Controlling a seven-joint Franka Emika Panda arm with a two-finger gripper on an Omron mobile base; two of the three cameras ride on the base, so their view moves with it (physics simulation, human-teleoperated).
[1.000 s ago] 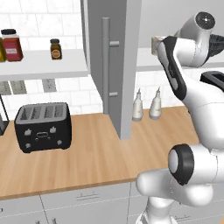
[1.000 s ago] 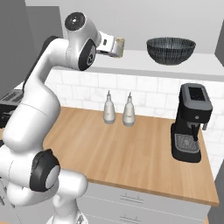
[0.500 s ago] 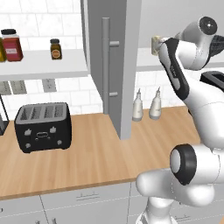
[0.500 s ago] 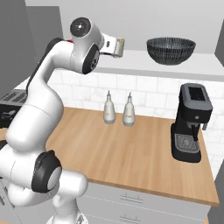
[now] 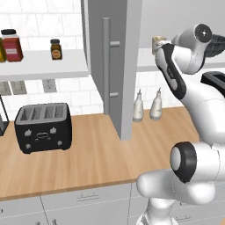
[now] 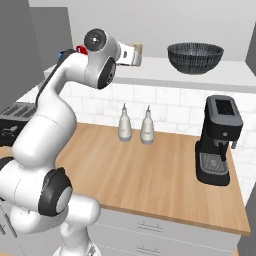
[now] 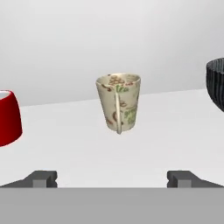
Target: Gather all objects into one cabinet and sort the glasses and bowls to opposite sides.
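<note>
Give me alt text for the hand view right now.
A beige patterned cup stands upright on a white shelf, centred ahead of the open gripper. A red cup sits at the left edge, and a dark ribbed bowl at the right edge.

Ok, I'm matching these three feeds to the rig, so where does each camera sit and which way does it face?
Left base view: behind the arm's left, facing the counter, toaster and open cabinet door; arm at right.
Right base view: behind its right, facing the coffee machine and dark bowl on the shelf; arm at left.
Hand view: on the hand, facing the beige tumbler; gripper fingertips at bottom.
Both base views share two white bottles.
</note>
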